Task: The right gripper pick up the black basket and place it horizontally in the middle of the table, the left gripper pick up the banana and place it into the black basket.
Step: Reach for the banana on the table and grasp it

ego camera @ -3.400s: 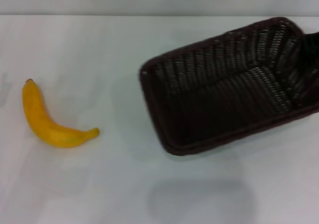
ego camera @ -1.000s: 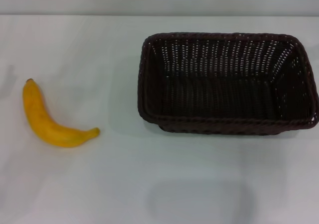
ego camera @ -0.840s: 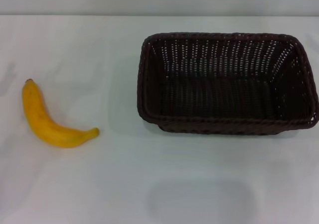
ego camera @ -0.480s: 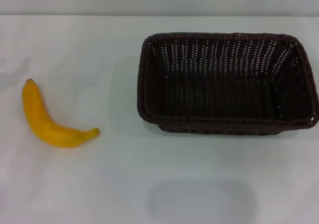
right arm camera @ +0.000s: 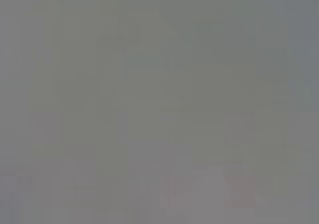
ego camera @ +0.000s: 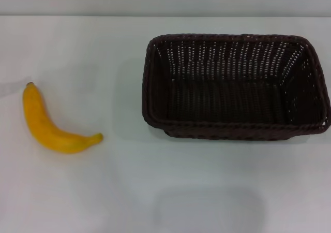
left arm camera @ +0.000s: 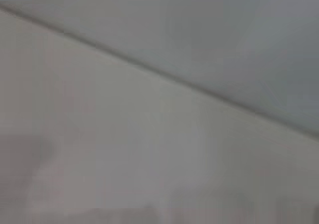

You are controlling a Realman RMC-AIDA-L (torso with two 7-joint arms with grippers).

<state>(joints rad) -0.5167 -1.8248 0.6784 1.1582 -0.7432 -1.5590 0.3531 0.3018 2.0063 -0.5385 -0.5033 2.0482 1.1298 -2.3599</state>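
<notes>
Head view: black basket (ego camera: 235, 85) sits level right of centre on the table (ego camera: 155, 191), banana (ego camera: 51, 124) well apart at left, neither gripper visible; wrist views show only blank surface, both grippers open; the curved banana may roll from an off-centre pinch.

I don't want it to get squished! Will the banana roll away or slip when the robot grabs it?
The banana lies flat on its curved side on the table, so it would probably pivot or slide when nudged rather than roll. Its peel looks smooth, so narrow fingers might slip. It looks unpeeled and firm, so it likely stays stiff when lifted.
</notes>
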